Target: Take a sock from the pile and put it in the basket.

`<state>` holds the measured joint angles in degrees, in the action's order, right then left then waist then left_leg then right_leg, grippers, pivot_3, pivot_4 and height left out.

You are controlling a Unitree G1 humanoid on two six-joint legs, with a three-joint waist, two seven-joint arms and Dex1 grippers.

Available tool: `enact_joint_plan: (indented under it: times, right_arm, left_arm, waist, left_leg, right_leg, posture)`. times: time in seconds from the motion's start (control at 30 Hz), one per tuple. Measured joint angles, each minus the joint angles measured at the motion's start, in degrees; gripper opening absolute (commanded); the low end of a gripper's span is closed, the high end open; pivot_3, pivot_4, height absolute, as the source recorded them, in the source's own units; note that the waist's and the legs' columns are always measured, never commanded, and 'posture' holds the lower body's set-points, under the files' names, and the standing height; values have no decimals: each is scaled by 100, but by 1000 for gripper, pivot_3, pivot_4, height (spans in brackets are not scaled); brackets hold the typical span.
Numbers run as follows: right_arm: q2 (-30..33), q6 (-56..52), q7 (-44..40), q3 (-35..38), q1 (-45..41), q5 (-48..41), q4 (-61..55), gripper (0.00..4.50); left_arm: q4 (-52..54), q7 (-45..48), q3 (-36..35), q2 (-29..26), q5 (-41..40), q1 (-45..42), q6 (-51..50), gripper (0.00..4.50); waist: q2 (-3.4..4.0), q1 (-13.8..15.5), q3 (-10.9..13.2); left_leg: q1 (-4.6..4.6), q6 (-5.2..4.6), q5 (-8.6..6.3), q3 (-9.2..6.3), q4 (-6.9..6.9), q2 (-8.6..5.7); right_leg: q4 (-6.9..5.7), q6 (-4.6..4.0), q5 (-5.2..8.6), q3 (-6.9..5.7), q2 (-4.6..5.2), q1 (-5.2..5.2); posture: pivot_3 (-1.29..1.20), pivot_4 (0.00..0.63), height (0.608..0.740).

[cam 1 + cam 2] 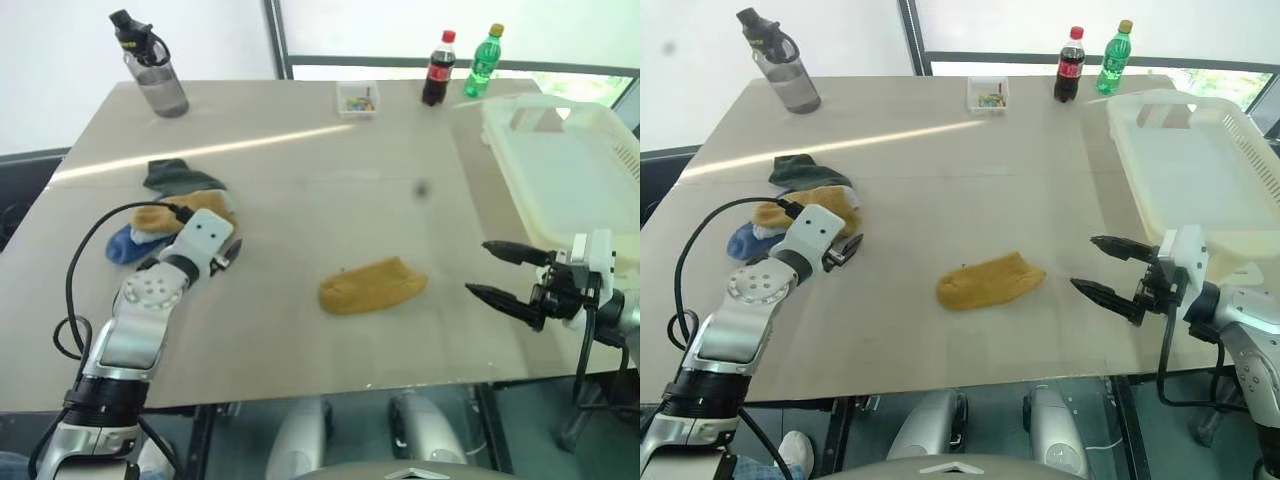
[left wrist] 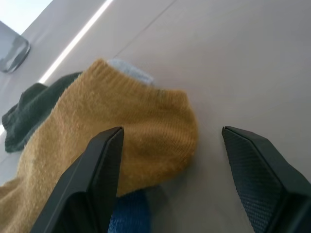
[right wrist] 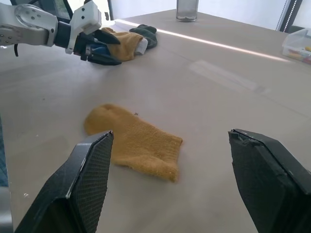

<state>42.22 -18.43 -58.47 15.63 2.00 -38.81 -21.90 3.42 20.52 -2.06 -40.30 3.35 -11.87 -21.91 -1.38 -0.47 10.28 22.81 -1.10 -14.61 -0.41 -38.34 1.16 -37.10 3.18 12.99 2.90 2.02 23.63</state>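
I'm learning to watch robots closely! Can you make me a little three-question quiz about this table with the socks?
1. True or false: the basket already holds a sock.
2. What colour is the lone sock at the table's middle?
3. Which gripper is at the pile: A left gripper, B right gripper?

Key: 1 false, nothing shows inside it. 2 mustard yellow. 3 A; its open fingers straddle the pile's yellow sock.

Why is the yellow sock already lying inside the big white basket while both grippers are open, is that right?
Not quite. The yellow sock lies on the table, in the middle, apart from the basket, as the left eye view shows. The rest holds: the left gripper and the right gripper are both open.
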Motion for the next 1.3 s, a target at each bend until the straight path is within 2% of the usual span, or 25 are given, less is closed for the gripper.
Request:
enact_joint_plan:
  times: [0.27,0.3,0.4,0.43,0.5,0.53,0.83,0.93,1.03,1.07,1.1,1.13,1.3]
  right_arm:
    - [-24,1,2,-1,-24,17,36,3860]
    - [-30,2,4,-1,-24,18,36,3860]
    - [-43,4,7,-1,-7,18,35,3860]
    - [-47,4,8,-1,9,18,35,3860]
    - [-53,5,13,0,35,18,35,3860]
    - [-53,7,16,4,56,19,35,3860]
    - [-91,49,37,4,60,26,35,3860]
    - [-97,86,41,4,60,32,35,3860]
    - [-98,105,41,4,60,35,37,3860]
    - [-99,107,41,4,60,36,37,3860]
    - [-99,109,41,4,60,36,37,3860]
    - [-99,111,41,4,60,36,39,3860]
    - [-101,118,41,3,66,39,48,3860]
  left_arm:
    - [-415,-58,43,166,168,-220,278,3397]
    - [-460,-19,50,165,184,-244,310,2890]
    - [-516,80,114,168,207,-245,348,1853]
    - [-534,103,138,168,213,-245,351,1213]
    - [-597,124,162,168,223,-247,354,248]
    - [-630,124,133,144,228,-280,349,40]
    - [-790,162,-29,222,89,-345,238,40]
    - [-784,183,-286,481,-233,-345,88,825]
    - [-739,205,-506,581,-467,-365,-66,2334]
    - [-736,177,-527,580,-461,-378,-76,2603]
    - [-736,141,-539,579,-447,-389,-77,3229]
    - [-737,89,-556,578,-421,-400,-80,3638]
    - [-793,42,-557,690,-354,-508,-129,3638]
  waist:
    - [8,1,-6]
    - [10,1,-8]
    - [12,-7,-9]
    - [12,-10,-9]
    - [12,-26,-9]
    - [15,-30,-12]
    - [27,-30,-19]
    - [25,-26,-18]
    - [25,-22,-18]
    - [25,-21,-18]
    - [25,-14,-18]
    - [25,-9,-18]
    - [24,10,-19]
  left_leg:
    - [-10,0,0,3,-2,-1]
    - [-11,0,0,4,-3,-1]
    - [-15,0,0,6,-4,-1]
    - [-16,0,0,5,-4,-1]
    - [-18,0,0,8,-4,0]
    - [-21,0,0,9,-4,0]
    - [-32,0,0,15,-5,1]
    - [-27,0,0,13,-7,3]
    - [-24,0,0,11,-8,1]
    - [-24,0,0,11,-8,0]
    - [-23,0,0,10,-8,-2]
    - [-23,0,0,10,-8,-4]
    - [-23,0,0,8,-8,-11]
  right_leg:
    - [-17,0,0,3,0,-1]
    - [-22,-1,0,3,0,-1]
    - [-29,-1,1,6,0,-1]
    - [-30,-1,1,6,-1,-1]
    - [-33,-1,1,8,-3,0]
    - [-34,-1,1,9,-3,0]
    - [-51,-2,2,14,-6,0]
    - [-50,-2,2,12,-6,0]
    - [-48,-2,2,13,-4,0]
    - [-48,-2,2,12,-4,0]
    - [-47,-2,2,12,-4,0]
    - [-47,-2,2,12,-3,0]
    - [-47,-1,2,11,-1,0]
  posture:
    - [0,150,740]
    - [0,150,740]
    - [0,150,740]
    - [0,150,740]
    - [0,150,740]
    - [0,150,740]
    - [0,150,740]
    - [0,150,740]
    - [0,150,740]
    - [0,150,740]
    - [0,150,740]
    - [0,150,740]
    - [0,150,740]
